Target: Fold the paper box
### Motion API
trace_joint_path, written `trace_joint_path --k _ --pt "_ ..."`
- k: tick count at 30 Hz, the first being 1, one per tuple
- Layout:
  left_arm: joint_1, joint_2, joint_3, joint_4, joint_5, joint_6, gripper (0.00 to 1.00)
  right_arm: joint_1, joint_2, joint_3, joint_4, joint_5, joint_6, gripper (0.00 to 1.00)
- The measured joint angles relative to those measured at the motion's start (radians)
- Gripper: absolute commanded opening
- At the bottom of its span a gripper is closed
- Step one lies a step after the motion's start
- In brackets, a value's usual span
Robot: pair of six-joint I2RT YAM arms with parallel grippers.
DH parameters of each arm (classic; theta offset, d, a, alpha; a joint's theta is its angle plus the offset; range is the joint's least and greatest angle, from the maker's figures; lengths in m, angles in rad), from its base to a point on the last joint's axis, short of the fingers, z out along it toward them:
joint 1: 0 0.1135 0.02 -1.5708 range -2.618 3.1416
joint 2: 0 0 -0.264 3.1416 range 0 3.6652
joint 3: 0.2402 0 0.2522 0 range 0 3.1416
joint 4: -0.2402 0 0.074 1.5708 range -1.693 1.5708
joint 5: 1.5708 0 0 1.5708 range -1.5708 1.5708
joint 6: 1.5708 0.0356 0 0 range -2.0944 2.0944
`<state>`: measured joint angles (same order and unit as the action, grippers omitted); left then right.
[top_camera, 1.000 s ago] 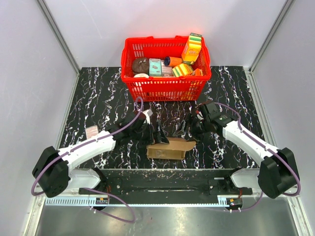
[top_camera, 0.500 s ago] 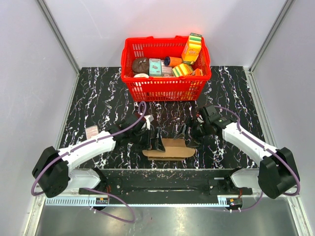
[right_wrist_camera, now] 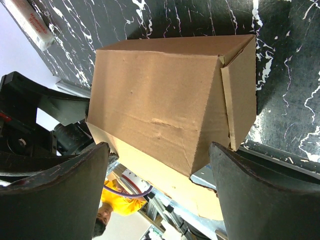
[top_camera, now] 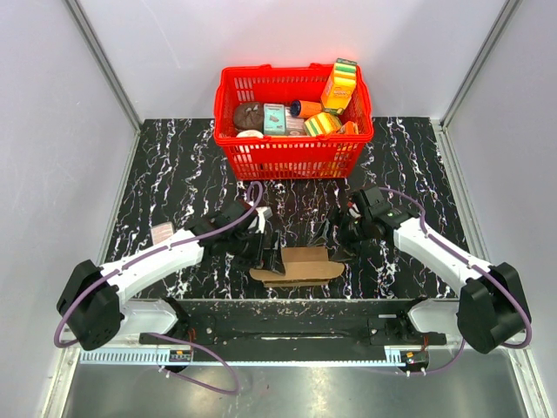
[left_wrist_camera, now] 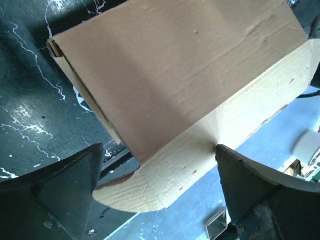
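Observation:
The paper box point(top_camera: 298, 264) is a plain brown carton lying near the table's front edge, midway between the arms. Its rounded flap sticks out toward that edge. My left gripper point(top_camera: 271, 251) stands open at the box's left end. In the left wrist view the box point(left_wrist_camera: 175, 75) fills the upper frame, and the flap lies between my left gripper's point(left_wrist_camera: 160, 195) spread fingers. My right gripper point(top_camera: 325, 235) is open at the box's right end. In the right wrist view the box point(right_wrist_camera: 160, 100) lies just beyond my right gripper point(right_wrist_camera: 160, 192), with its end flap loose.
A red plastic basket point(top_camera: 294, 158) with several printed packages stands at the back centre of the black marble table point(top_camera: 174, 174). A small flat packet point(top_camera: 163, 232) lies at the left, beside my left arm. The arms' mounting rail point(top_camera: 296, 326) runs along the near edge.
The box has stayed in about the same place near the front edge, with its rounded flap short of the edge. Both grippers have moved slightly and stayed open.

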<state>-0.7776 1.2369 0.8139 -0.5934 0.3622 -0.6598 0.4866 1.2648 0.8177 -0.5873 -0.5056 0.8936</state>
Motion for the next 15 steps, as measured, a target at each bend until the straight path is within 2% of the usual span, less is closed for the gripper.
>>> trace_joint_path --k 15 --pt "0.001 0.000 -0.011 -0.034 -0.028 0.024 0.99 0.002 -0.002 -0.011 -0.031 0.043 -0.063 0.86"
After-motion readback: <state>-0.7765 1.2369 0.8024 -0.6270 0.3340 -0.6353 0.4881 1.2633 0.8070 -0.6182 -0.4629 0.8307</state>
